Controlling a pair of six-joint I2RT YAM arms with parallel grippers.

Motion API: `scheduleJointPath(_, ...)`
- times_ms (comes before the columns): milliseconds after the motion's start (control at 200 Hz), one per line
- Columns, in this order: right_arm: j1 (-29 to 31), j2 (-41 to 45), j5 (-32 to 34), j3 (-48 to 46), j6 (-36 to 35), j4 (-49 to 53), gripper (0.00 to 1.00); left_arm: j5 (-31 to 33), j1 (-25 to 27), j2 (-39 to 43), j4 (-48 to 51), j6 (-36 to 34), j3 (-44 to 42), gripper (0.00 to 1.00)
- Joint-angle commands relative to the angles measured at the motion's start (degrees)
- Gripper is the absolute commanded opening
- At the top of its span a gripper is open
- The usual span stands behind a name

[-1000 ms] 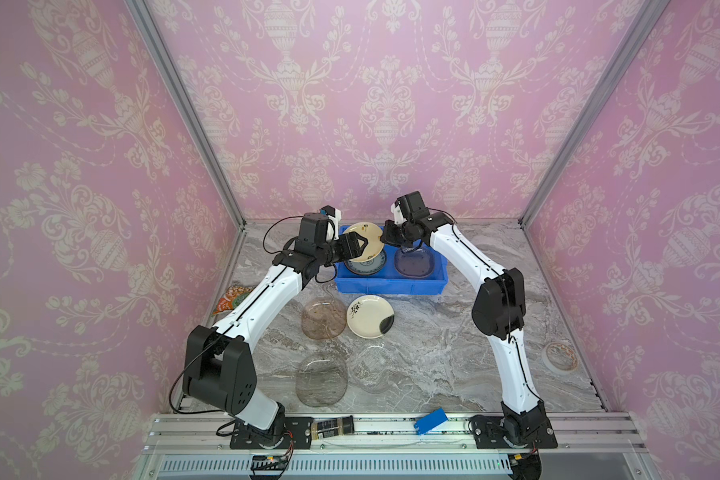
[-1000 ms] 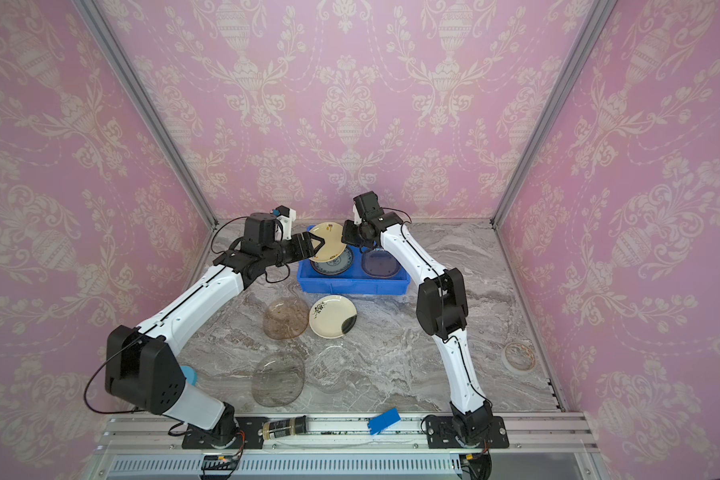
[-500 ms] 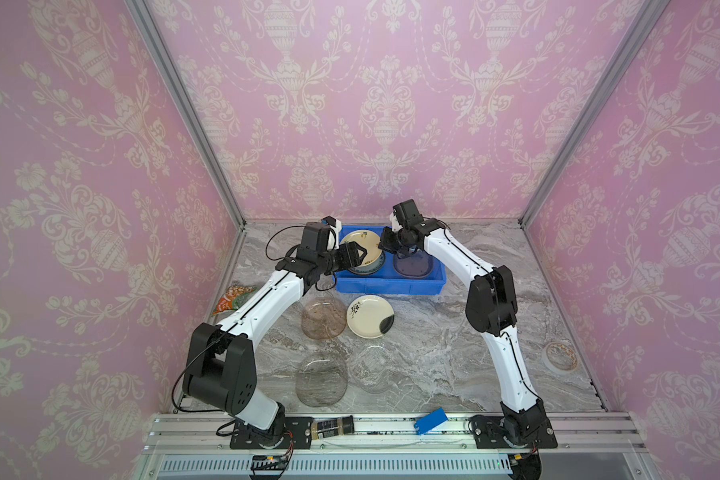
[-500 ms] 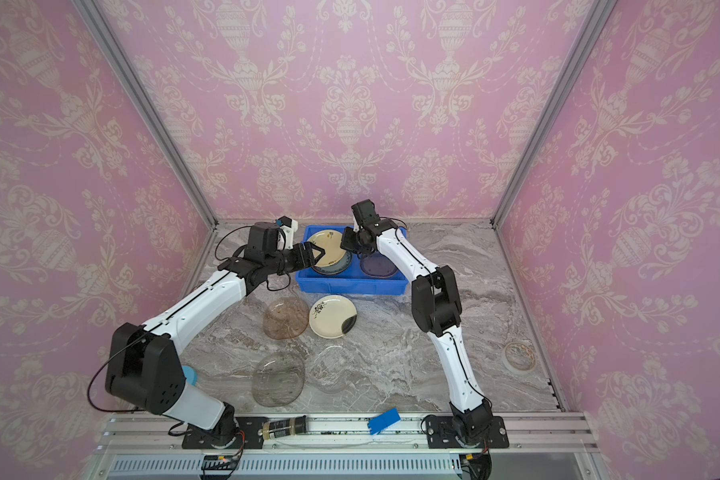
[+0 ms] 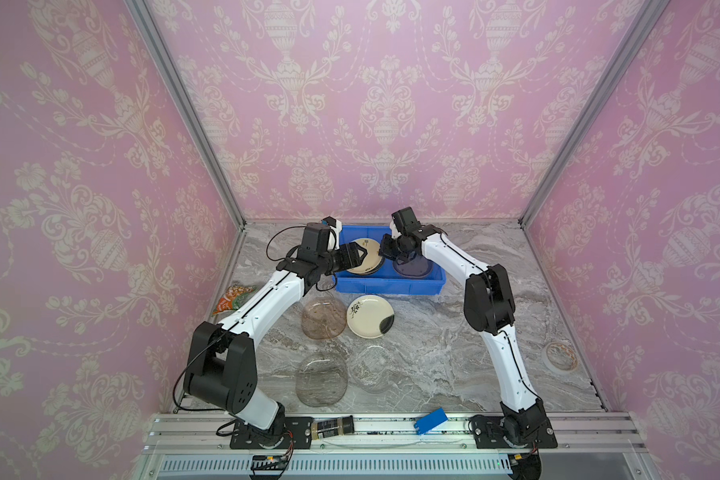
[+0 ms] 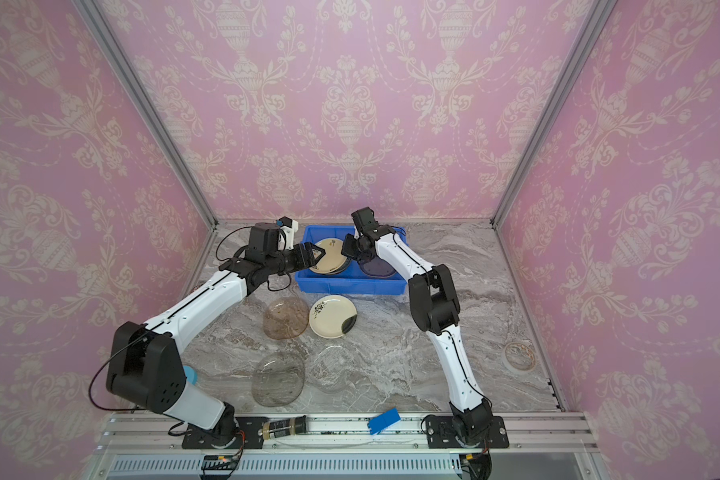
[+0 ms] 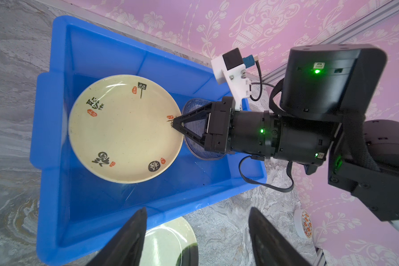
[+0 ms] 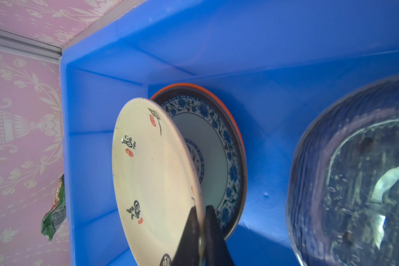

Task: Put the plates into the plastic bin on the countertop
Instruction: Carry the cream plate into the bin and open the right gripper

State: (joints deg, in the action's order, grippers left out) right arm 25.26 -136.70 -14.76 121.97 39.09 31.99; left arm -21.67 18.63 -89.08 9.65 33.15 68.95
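Light is bright, even and diffuse, coming from above. In both top views the arms cast only faint, soft-edged shadows on the countertop (image 5: 433, 340). The wide lens bows the metal posts (image 5: 186, 112) toward the edges. In the left wrist view a thin white glare streak sits on the cream plate (image 7: 124, 129) ahead of the left gripper (image 7: 197, 209), whose dark fingers (image 7: 129, 241) look soft. In the right wrist view the right gripper (image 8: 201, 208) is blurred, close to the lens. The glass plate (image 8: 355, 172) beside it is hazy, with a bright reflection.

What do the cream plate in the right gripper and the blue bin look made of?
The cream plate looks like glazed ceramic, possibly melamine: glossy, with bright highlights and printed calligraphy. The blue bin looks like moulded plastic: smooth, uniform colour, ribbed walls.
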Motion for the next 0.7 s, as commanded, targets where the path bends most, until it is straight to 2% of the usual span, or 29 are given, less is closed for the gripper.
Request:
scheduleJointPath(0,-0.1,-1.7,-1.3,1.0,1.2,-1.4,0.0,-0.1,0.3,-0.7,-1.1,0.9,-1.1,0.72)
scheduleJointPath(275,-0.1,-3.4,0.7,2.6,1.4,-1.1,0.0,-0.4,0.3,-1.6,-1.7,0.7,-1.3,0.73)
scheduleJointPath(570,-0.1,-2.9,1.8,3.3,0.0,0.5,0.3,-0.9,0.4,-2.1,-2.2,1.1,-2.1,0.73)
scheduleJointPath(696,-0.2,-0.7,3.2,1.3,-0.7,0.3,0.34,-1.0,0.4,-2.1,-2.6,1.3,-2.5,0.73)
